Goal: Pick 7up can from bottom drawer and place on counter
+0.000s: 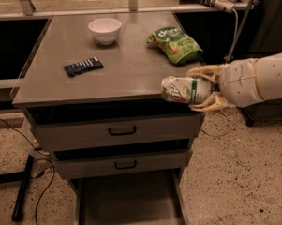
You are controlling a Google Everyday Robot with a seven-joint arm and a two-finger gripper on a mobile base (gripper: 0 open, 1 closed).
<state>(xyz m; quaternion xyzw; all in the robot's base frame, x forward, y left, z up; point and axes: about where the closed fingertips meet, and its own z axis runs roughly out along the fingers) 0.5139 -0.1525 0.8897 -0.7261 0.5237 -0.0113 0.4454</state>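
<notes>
Grey counter [131,64], tool [194,90] at front-right edge clamped on 7up can [180,89], axis horizontal, end leftward

Arm [260,78]: I have it entering from the right edge of the view, with the thick white forearm roughly level and pointing left. The wrist section is a pale, rounded drum.

Gripper [197,90]: it sits at the arm's left end, at the front right corner of the counter [126,74]. Its two yellowish fingers [204,71] stand one above the other and clamp the 7up can [183,89], which lies sideways between them. I cannot tell whether the can touches the counter edge.
</notes>
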